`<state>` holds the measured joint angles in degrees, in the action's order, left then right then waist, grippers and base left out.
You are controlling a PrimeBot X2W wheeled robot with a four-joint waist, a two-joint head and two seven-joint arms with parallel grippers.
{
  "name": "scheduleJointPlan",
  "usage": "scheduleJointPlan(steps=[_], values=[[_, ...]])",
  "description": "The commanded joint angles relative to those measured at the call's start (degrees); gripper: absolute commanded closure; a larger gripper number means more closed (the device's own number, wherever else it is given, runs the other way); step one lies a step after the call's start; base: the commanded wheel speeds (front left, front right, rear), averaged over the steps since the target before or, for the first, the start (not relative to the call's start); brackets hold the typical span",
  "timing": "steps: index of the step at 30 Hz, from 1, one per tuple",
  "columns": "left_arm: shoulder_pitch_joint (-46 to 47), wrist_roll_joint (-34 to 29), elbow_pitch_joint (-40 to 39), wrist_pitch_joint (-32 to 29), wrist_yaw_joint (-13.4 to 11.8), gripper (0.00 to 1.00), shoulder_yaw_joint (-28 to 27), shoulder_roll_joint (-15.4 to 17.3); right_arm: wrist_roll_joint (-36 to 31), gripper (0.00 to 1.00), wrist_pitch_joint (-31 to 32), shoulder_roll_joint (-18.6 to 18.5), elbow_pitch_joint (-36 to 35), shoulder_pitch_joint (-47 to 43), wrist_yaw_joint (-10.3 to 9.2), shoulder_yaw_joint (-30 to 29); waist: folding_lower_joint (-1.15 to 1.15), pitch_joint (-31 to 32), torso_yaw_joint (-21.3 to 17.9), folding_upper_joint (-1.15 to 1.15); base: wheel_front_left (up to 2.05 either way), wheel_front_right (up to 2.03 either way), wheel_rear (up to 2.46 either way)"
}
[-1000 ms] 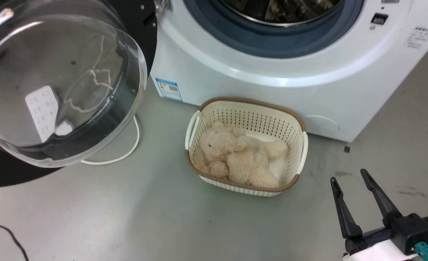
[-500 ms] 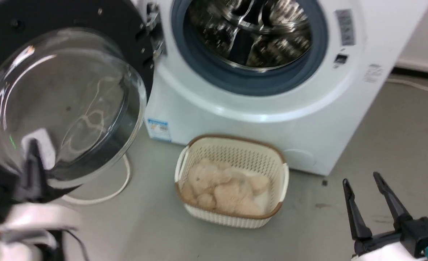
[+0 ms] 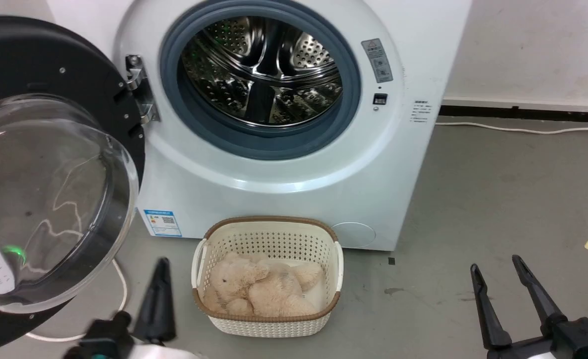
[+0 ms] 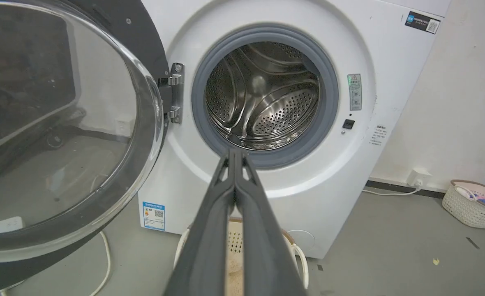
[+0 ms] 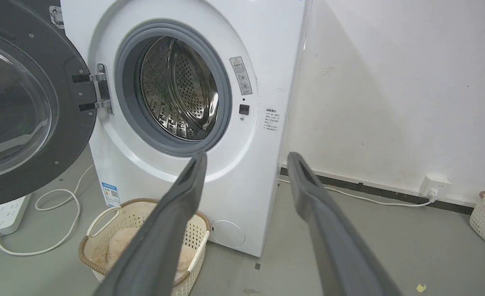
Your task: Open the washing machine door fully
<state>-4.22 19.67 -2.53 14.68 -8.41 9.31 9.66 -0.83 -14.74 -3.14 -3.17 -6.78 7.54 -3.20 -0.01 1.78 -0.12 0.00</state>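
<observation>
Now camera raised, washing machine door (image 3: 50,189) wide, left hand (image 3: 162,264) closed (empty), right hand (image 3: 495,265) spread, empty.

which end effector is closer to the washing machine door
Left. The left end effector sits just beside the lower edge of the washing machine door, not touching. The right end effector is far right, past the basket.

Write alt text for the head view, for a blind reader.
A white washing machine stands with its round black door swung open to the left, baring the steel drum. A cream basket holding a plush bear sits on the floor before it. The left gripper is shut at lower left, the right gripper open at lower right.
</observation>
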Motion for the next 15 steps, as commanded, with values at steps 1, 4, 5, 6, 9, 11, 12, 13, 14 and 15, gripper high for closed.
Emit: scheduleJointPlan(steps=[1, 4, 5, 6, 9, 11, 12, 13, 14, 15], values=[[-1.1, -0.9, 0.5, 0.3, 0.3, 0.0, 0.6, -0.3, 0.4, 0.0, -0.3, 0.2, -0.2, -0.8, -0.05, 0.1, 0.01, 0.0, -0.3, 0.0, 0.0, 0.0, 0.0], [-1.5, -2.9, 1.8, 0.3, 0.6, 0.0, 2.4, -1.1, 0.8, 0.0, -0.3, 0.2, 0.0, -1.0, -0.05, 0.2, 0.01, 0.0, -0.8, 0.0, 0.0, 0.0, 0.0], [-1.7, -3.3, 2.2, 0.3, 0.5, 0.0, 2.8, -1.5, 0.9, 0.0, -0.3, 0.3, 0.1, -1.0, -0.05, 0.3, 0.01, -0.1, -0.8, 0.0, 0.0, 0.0, 0.0], [-1.8, -3.6, 2.6, 0.3, 0.4, 0.0, 3.1, -1.9, 1.0, 0.0, -0.3, 0.3, 0.2, -1.0, -0.05, 0.3, 0.01, -0.1, -0.9, 0.0, 0.0, 0.0, 0.0], [-1.7, -4.0, 3.6, 0.3, 0.5, 0.0, 3.6, -2.9, 1.4, 0.0, -0.3, 0.3, 0.5, -1.1, -0.05, 0.3, 0.01, -0.2, -0.8, 0.0, 0.0, 0.0, 0.0], [-1.6, -4.4, 4.3, 0.3, 0.5, 0.0, 3.8, -3.2, 1.5, 0.0, -0.3, 0.3, 0.8, -1.2, -0.05, 0.2, 0.01, -0.3, -0.8, 0.0, 0.0, 0.0, 0.0], [-1.4, -4.6, 4.6, 0.3, 0.5, 0.0, 3.9, -3.2, 1.6, 0.0, -0.3, 0.3, 0.9, -1.2, -0.05, 0.2, 0.01, -0.3, -0.7, 0.0, 0.0, 0.0, 0.0], [-1.3, -5.0, 4.9, 0.3, 0.5, 0.0, 4.0, -3.3, 1.7, 0.0, -0.3, 0.3, 1.0, -1.1, -0.05, 0.2, 0.01, -0.3, -0.7, 0.0, 0.0, 0.0, 0.0], [-1.2, -5.2, 5.2, 0.3, 0.5, 0.0, 4.0, -3.3, 1.7, 0.0, -0.3, 0.3, 1.1, -1.1, -0.05, 0.2, 0.01, -0.3, -0.7, 0.0, 0.0, 0.0, 0.0], [-1.1, -5.4, 5.4, 0.3, 0.5, 0.0, 4.1, -3.4, 1.8, 0.0, -0.3, 0.3, 1.2, -1.1, -0.05, 0.1, 0.01, -0.3, -0.7, 0.0, 0.0, 0.0, 0.0]])
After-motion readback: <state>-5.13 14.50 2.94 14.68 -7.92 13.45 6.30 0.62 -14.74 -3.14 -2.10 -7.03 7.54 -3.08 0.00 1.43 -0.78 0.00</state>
